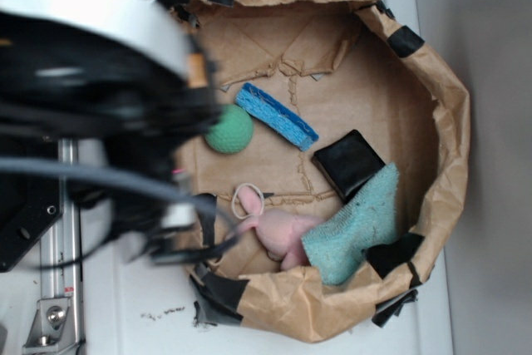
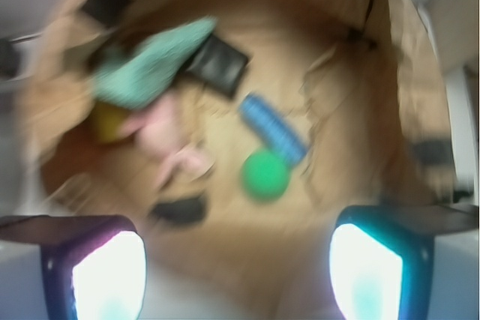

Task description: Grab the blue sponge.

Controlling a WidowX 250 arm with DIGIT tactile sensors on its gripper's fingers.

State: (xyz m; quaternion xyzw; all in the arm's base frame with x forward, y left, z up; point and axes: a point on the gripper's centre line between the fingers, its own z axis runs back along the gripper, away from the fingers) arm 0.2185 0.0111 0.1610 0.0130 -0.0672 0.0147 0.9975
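The blue sponge (image 1: 277, 115) lies flat and slanted on the floor of a brown paper bag (image 1: 445, 106), next to a green ball (image 1: 229, 130). In the blurred wrist view the blue sponge (image 2: 273, 130) sits just above the green ball (image 2: 265, 174). My gripper (image 2: 236, 271) is open and empty, its two lit fingers (image 2: 109, 275) wide apart, high over the bag's near rim and short of the sponge. In the exterior view the arm's dark body (image 1: 91, 97) covers the left side and hides the gripper.
In the bag there are also a fuzzy teal cloth (image 1: 353, 226), a pink soft toy (image 1: 283, 234), a black square block (image 1: 347, 162) and a beige loop (image 1: 248, 201). The bag's crumpled walls carry black tape (image 1: 405, 41). A metal rail (image 1: 58, 288) runs at lower left.
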